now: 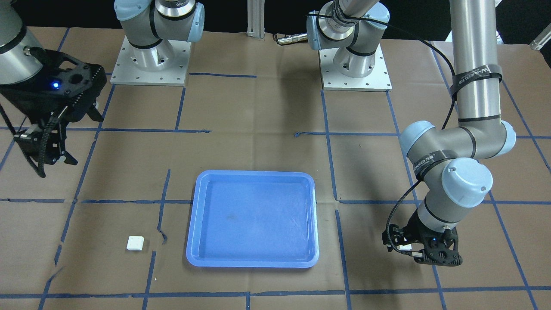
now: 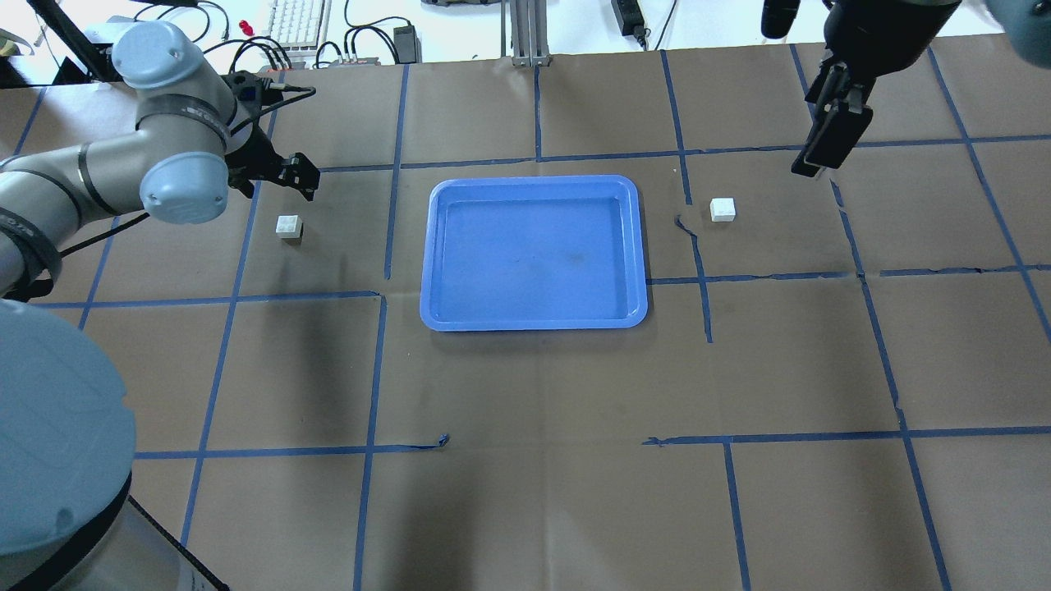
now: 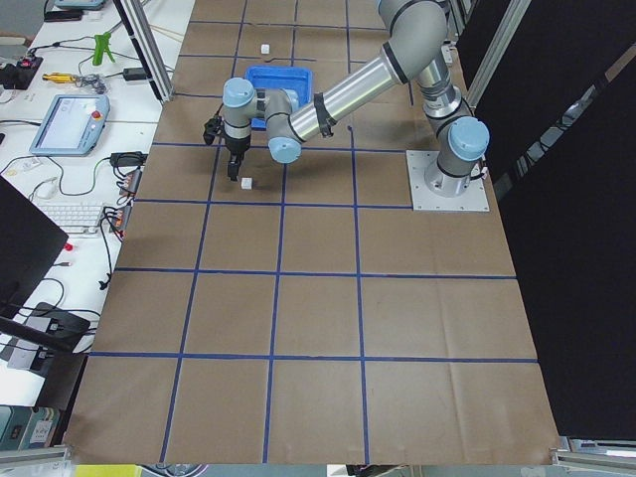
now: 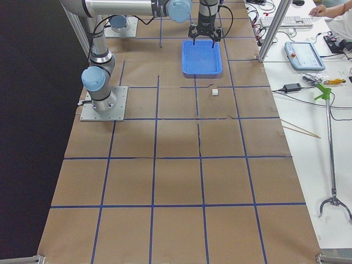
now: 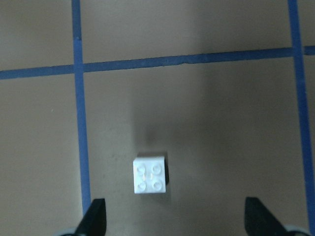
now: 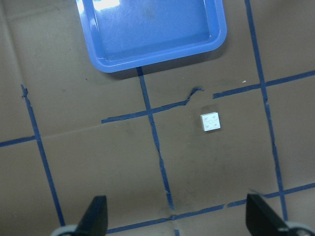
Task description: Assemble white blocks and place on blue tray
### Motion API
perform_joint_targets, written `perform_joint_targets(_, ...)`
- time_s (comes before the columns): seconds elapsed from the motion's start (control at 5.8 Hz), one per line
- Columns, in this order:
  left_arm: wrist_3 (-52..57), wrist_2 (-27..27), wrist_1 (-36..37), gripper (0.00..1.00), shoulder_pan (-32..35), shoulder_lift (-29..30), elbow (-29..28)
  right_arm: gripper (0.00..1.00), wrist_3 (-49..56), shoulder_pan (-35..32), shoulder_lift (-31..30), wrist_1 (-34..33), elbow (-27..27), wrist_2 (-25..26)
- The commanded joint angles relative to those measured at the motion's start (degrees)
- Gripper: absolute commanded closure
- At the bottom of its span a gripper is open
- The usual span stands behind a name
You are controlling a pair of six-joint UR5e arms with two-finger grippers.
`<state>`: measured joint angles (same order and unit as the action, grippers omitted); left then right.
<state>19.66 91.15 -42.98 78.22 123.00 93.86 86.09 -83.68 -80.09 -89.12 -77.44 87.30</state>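
**A:** Where is the blue tray (image 2: 534,182)?

**B:** It lies flat on the table (image 2: 525,492), midway between the left and right edges and nearer the edge far from the robot.

**A:** And the white blocks?

**B:** They are apart, and both rest studs up on the brown paper outside the tray. The first white block (image 2: 289,226) sits between the tray and the table's left edge. The second white block (image 2: 722,210) sits near the tray's other side, toward the right edge.

**A:** What about the left gripper (image 5: 177,219)?

**B:** It hangs low over the first white block with its fingers spread wide, pinching nothing. In its wrist view the block lies just ahead of the fingertips, closer to one finger than the other, and untouched.

**A:** And the right gripper (image 6: 178,216)?

**B:** It is spread wide too and holds nothing. It hangs high above the table toward the right edge, well apart from the second white block.
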Motion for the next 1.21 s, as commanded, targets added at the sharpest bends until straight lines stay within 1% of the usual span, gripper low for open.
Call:
perform_joint_targets(0.0, 2.6, 0.3, -0.3, 0.02, -0.1, 1.2, 1.5, 0.0, 7.3, 1.9, 8.1, 1.2, 9.6, -0.5)
perform_joint_targets(0.17, 2.5, 0.7, -3.0, 0.03, -0.1, 1.0, 1.5, 0.0, 13.0, 3.1, 9.6, 1.6, 9.8, -1.3)
perform_joint_targets(0.34, 2.3, 1.4, -3.2, 0.08, -0.3, 0.9, 1.5, 0.0, 17.5, 5.3, 10.3, 1.8, 8.9, -7.3)
perform_joint_targets(0.52, 2.4, 1.5, -3.1, 0.22, -0.3, 1.0, 1.5, 0.0, 22.0, 8.0, 12.0, 1.8, 6.9, -12.3)
perform_joint_targets(0.69, 2.3, 1.3, -3.0, 0.45, -1.3, 0.8, 1.5, 0.0, 23.8, 10.4, 12.7, 0.8, 3.2, -19.5)
perform_joint_targets(0.86, 2.7, 1.2, -2.9, 0.71, -2.0, 0.7, 1.5, 0.0, 28.1, 11.4, 13.5, -0.5, -2.3, -24.7)
perform_joint_targets(1.03, 2.1, 1.2, -2.7, 0.94, -2.0, 0.6, 1.2, 0.0, 28.7, 13.2, 15.0, -8.6, -7.8, -27.7)
